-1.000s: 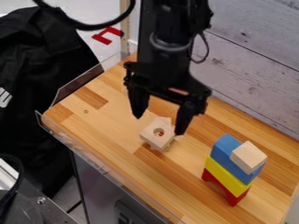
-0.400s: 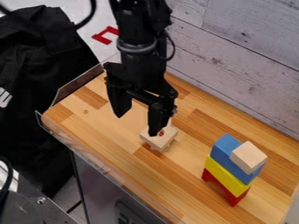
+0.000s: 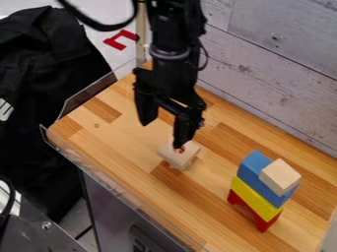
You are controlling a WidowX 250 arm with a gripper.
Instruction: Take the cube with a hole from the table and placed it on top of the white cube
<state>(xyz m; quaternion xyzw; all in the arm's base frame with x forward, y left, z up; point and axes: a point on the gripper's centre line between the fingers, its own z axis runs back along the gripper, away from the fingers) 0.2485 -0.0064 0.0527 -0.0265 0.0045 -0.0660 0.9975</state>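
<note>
The black gripper (image 3: 162, 135) hangs open over the middle of the wooden table, nothing between its fingers. Its right finger overlaps the upper part of the pale wooden cube with a hole (image 3: 176, 158); whether they touch I cannot tell. That cube lies on the table, its hole partly covered from sight by the fingertip. At the right stands a stack with a plain pale wooden cube (image 3: 280, 176) on top, sitting tilted in view on a blue block (image 3: 254, 170).
Under the blue block are a yellow block (image 3: 255, 198) and a red block (image 3: 262, 223) at the bottom. A clear plastic rim (image 3: 118, 190) runs along the table's left edge. A grey plank wall (image 3: 276, 78) rises behind the table (image 3: 131, 142).
The gripper first shifted left in the view, then slightly back right. It remains open. The cube with the hole and the stack have not moved.
</note>
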